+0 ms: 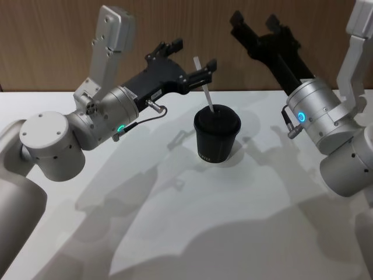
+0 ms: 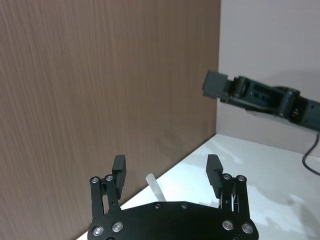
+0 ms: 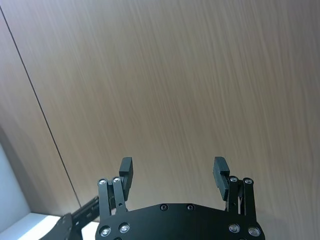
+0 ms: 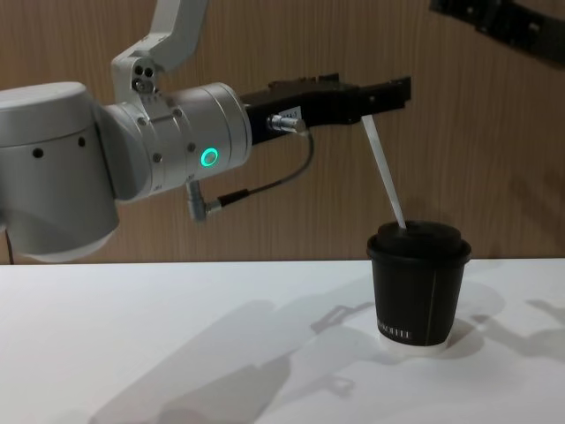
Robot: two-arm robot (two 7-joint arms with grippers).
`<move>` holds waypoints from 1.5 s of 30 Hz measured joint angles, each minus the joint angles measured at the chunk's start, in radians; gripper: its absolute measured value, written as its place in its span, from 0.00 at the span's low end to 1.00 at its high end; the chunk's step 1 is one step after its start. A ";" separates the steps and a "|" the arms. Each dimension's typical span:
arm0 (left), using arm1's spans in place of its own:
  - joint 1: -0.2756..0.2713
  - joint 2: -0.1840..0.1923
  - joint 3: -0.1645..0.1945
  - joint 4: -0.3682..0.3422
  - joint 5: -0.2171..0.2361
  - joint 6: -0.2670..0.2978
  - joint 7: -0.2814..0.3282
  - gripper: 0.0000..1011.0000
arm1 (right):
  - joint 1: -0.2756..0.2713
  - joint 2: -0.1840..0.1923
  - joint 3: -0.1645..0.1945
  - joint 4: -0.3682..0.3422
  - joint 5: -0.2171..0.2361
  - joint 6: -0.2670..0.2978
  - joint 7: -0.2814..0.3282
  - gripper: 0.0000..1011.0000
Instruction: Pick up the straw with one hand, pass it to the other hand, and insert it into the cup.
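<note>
The black cup (image 1: 217, 135) with its domed lid stands on the white table (image 1: 175, 233). The white straw (image 1: 204, 86) sticks out of the lid and leans toward the wall; the chest view shows the straw (image 4: 385, 172) rising from the cup (image 4: 419, 287). My left gripper (image 1: 192, 55), on the silver wrist with the green ring, hovers open around the straw's top without touching it. In the left wrist view the straw tip (image 2: 155, 186) sits between the spread fingers (image 2: 119, 169) of the left gripper (image 2: 166, 165). My right gripper (image 1: 253, 20) is open and raised toward the wall, away from the cup.
A wood-panelled wall (image 1: 58, 41) runs right behind the table. In the left wrist view the right gripper (image 2: 260, 95) shows farther off. The right arm's silver wrist (image 1: 317, 114) hangs to the right of the cup.
</note>
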 joint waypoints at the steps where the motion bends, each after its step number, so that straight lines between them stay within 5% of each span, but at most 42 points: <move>1: -0.001 -0.001 -0.001 0.000 0.001 -0.001 0.001 0.99 | -0.002 0.001 -0.002 -0.002 0.002 0.004 -0.001 0.99; 21: -0.017 -0.013 -0.018 0.008 0.031 -0.006 0.011 0.99 | -0.032 0.052 -0.008 -0.028 0.010 0.047 -0.019 0.99; 45: -0.022 -0.016 -0.025 0.007 0.041 0.003 0.010 0.99 | -0.037 0.069 -0.011 -0.034 0.013 0.052 -0.024 0.99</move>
